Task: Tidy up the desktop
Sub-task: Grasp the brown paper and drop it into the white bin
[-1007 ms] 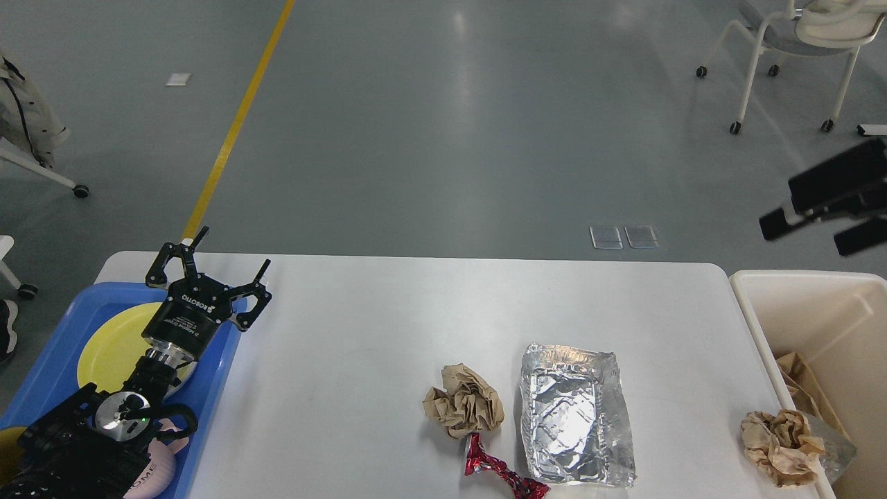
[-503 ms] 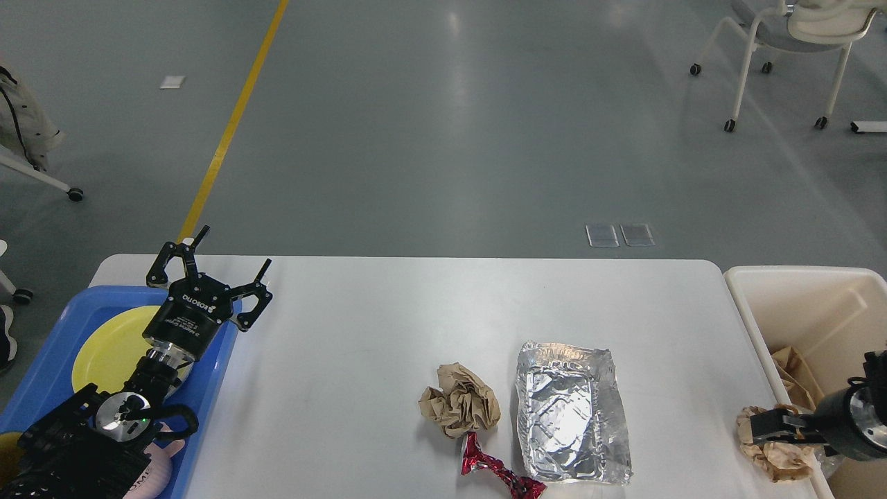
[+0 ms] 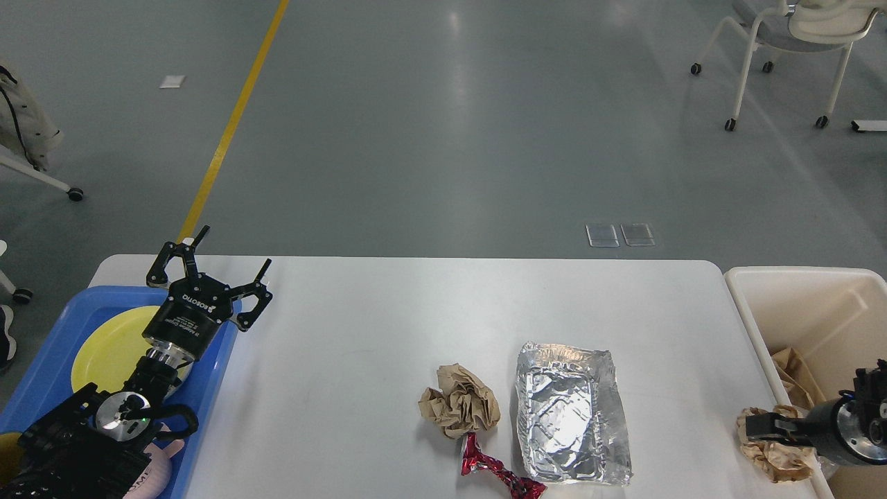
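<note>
Wide view from above: the white table (image 3: 388, 360) fills the lower part of the frame, with the grey floor beyond its far edge. On the left, the left gripper (image 3: 208, 267) hangs over the far rim of the blue tray (image 3: 41, 374), fingers spread wide and empty, a yellow plate (image 3: 111, 346) lying in the tray beneath the arm. Middle of the table: a crumpled brown paper ball (image 3: 461, 402), a red foil wrapper (image 3: 499, 477) touching its near side, and a flattened silver foil tray (image 3: 572, 416) just beside them on the right. Over at the table's right edge, the right gripper (image 3: 759, 428) reaches in low and sits right at a second brown paper wad (image 3: 773, 454); I cannot tell how its fingers stand. Beside it is the cream bin (image 3: 797, 291), brown paper inside.
</note>
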